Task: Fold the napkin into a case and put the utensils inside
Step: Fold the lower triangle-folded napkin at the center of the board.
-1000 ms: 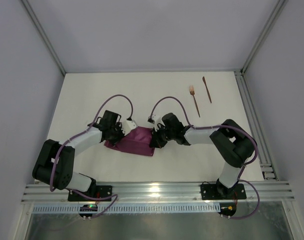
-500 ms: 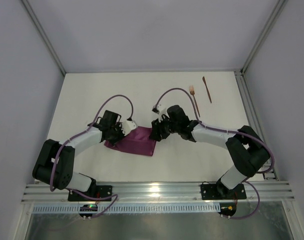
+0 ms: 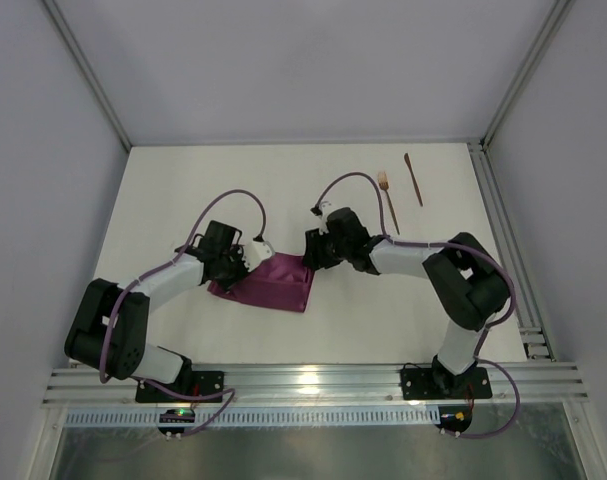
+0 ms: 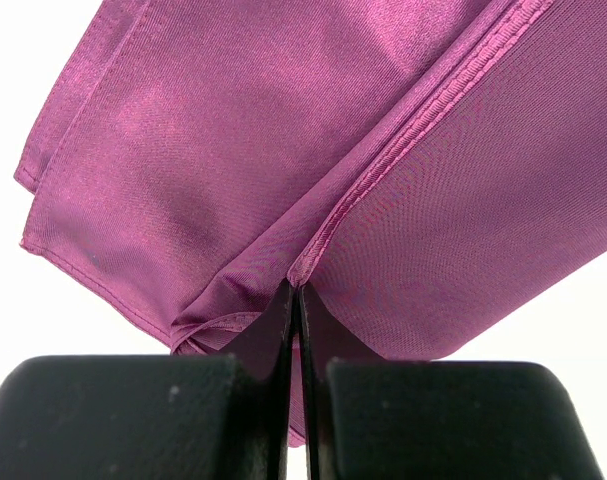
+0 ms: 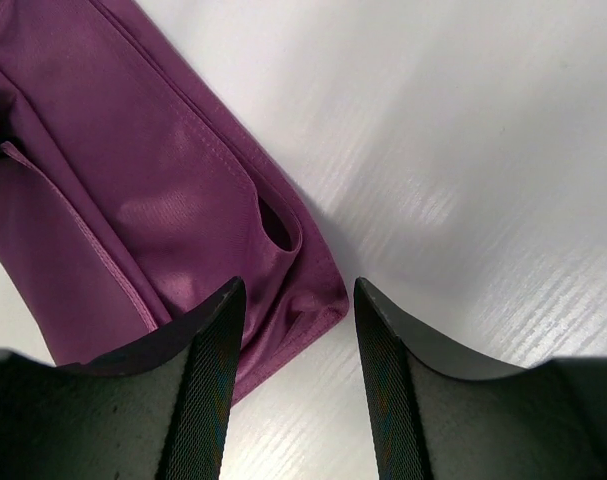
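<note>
The magenta napkin (image 3: 273, 283) lies folded into an oblong between my two arms. My left gripper (image 3: 255, 255) is at its far left corner. In the left wrist view the napkin (image 4: 283, 130) fills the frame and the left gripper (image 4: 295, 292) is shut on a hemmed fold edge. My right gripper (image 3: 310, 254) hovers at the napkin's far right corner. In the right wrist view it (image 5: 296, 300) stands open, holding nothing, over a corner of the napkin (image 5: 133, 170) where a fold gapes like a pocket. The copper fork (image 3: 388, 200) and knife (image 3: 413, 178) lie at the far right.
An aluminium rail (image 3: 505, 240) runs along the table's right side and another rail (image 3: 313, 380) along the near edge by the arm bases. White walls close in the left and far sides.
My right gripper has opened, let go of the napkin's right edge and drawn back toward the far side. The left gripper has closed fully on the fold and stayed put.
</note>
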Robot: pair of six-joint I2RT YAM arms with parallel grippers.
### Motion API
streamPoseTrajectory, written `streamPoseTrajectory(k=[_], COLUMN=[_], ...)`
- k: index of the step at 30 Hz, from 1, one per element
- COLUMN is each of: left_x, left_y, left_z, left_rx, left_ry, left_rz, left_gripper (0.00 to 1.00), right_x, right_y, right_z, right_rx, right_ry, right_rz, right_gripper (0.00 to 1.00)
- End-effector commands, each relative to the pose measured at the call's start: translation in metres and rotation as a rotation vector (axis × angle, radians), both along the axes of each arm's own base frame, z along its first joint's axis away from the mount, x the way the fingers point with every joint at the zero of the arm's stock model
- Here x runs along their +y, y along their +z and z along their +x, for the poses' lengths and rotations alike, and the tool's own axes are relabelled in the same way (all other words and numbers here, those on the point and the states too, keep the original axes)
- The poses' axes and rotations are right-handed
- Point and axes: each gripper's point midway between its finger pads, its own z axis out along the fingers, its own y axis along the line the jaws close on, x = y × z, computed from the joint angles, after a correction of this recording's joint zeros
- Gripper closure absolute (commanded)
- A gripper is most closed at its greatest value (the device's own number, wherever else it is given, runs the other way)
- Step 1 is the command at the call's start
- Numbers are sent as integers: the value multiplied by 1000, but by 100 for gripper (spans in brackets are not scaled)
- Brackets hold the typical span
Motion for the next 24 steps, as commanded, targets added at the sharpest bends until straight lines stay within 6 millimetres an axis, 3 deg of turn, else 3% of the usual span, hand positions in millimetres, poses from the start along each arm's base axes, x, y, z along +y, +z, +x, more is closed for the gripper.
streamPoseTrajectory(k=[1,4,8,11,18,24], left_x=[-4,-4,-4,2,14,11], left_y=[4,5,8,11,11,9], left_z=[-2,-2,-3,-2,-5,-4], left_rx=[17,20,22,16,7,20], left_ry=[8,15,27,48,70,60], left_rz=[-24,-28,-31,-7,48,40], left_gripper=[100,100,100,100,100,100], right_x=[16,16,10,4,-5,-2], right_y=[13,2,-8,-8,-2,-1], right_z=[14,12,10,9,10,7], right_rx=[-48,-25,-18,-26,-52,-45], right_ry=[-6,-14,-36,-34,-3,19], right_rz=[75,65,51,53,71,86], right_gripper=[48,51,83,94,96,96])
